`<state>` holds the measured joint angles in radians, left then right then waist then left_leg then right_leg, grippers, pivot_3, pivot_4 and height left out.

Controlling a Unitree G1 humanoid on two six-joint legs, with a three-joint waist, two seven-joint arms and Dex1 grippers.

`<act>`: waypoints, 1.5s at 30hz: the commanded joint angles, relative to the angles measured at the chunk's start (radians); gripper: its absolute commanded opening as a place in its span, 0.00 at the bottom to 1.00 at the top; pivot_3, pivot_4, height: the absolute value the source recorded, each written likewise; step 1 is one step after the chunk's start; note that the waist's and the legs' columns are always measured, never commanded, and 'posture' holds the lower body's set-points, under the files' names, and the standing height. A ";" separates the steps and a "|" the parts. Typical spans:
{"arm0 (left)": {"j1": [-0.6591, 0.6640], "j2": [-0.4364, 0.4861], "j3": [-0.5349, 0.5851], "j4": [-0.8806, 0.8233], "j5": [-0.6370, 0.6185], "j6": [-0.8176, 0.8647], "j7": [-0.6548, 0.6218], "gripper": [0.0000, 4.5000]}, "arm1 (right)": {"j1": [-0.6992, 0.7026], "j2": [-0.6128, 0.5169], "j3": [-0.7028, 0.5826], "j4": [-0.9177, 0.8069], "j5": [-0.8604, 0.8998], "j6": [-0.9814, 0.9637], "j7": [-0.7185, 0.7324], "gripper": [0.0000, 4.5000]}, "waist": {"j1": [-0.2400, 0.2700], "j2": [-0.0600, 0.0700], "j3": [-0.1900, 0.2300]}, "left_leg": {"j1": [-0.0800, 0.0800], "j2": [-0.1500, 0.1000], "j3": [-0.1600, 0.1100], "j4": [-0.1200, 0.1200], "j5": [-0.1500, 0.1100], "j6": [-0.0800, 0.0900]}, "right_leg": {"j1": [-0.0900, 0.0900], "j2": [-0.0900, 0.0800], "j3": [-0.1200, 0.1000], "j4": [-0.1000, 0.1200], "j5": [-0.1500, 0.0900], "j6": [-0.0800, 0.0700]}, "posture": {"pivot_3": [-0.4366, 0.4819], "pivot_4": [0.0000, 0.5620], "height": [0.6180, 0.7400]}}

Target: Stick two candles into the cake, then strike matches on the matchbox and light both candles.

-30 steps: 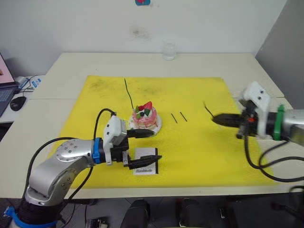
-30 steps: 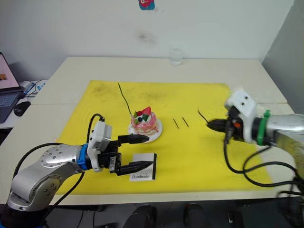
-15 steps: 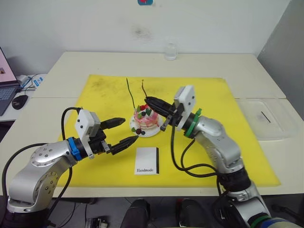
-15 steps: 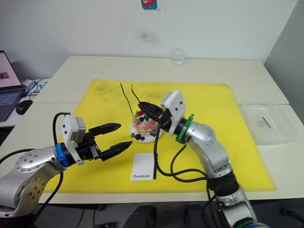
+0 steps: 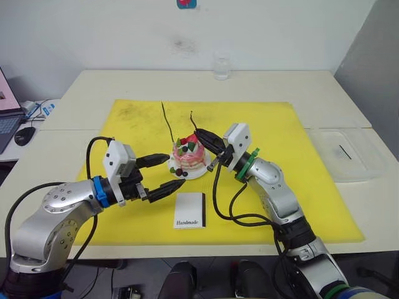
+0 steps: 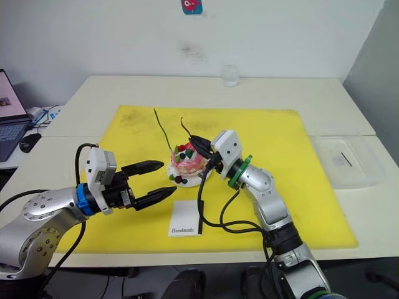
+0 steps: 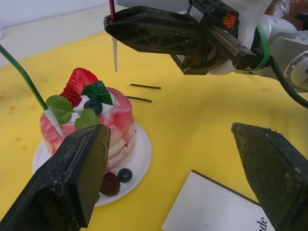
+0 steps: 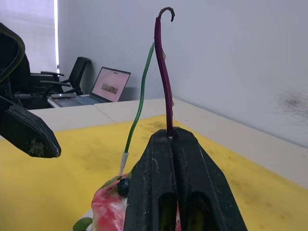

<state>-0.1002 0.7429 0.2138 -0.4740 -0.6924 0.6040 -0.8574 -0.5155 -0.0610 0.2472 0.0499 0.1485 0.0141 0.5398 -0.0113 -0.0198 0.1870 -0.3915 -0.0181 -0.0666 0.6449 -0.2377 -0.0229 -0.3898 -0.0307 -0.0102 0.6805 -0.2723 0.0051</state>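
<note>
On the yellow mat (image 5: pixel 280 205), near its middle, the cake (image 5: pixel 187 156) sits on its white plate (image 5: pixel 198 172), with the green candle (image 5: pixel 167 121) already stuck in its far-left side and leaning toward the mat's far edge. The right gripper (image 5: pixel 201 135) is pinched tight on the reddish-brown candle (image 5: pixel 191 118), holding it upright just over the cake's right side, its pale end (image 7: pixel 115 54) pointing down and not yet touching. The left gripper (image 5: pixel 171 172) hangs with fingers spread wide beside the plate's left rim, holding nothing. The matchbox (image 5: pixel 190 210) lies toward the mat's near edge. Two matches (image 7: pixel 143 93) lie right of the cake.
</note>
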 commanded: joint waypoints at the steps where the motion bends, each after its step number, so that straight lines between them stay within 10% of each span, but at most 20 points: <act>1: -0.017 0.006 -0.003 -0.033 -0.016 0.002 0.002 1.00 | 0.000 0.021 -0.024 0.003 0.017 -0.015 -0.012 0.01 | -0.001 0.000 0.000 | 0.000 0.000 0.000 0.000 0.000 0.000 | 0.000 0.000 0.000 0.000 0.000 0.000 | 0.48 0.27 1.00; 45: -0.013 0.005 -0.016 -0.018 -0.006 -0.012 -0.016 1.00 | -0.036 0.089 -0.024 0.192 -0.020 -0.104 0.008 0.01 | -0.015 0.000 0.000 | 0.000 0.002 0.000 -0.001 0.000 0.000 | 0.000 0.001 0.000 -0.001 0.000 0.000 | 0.48 0.27 1.00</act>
<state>-0.1114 0.7429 0.2001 -0.4773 -0.6991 0.6067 -0.8657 -0.5389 0.0180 0.2198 0.2466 0.1329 -0.0627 0.5441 -0.0260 -0.0195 0.1873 -0.3915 -0.0162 -0.0662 0.6439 -0.2377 -0.0230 -0.3901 -0.0292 -0.0099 0.6799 -0.2727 0.0047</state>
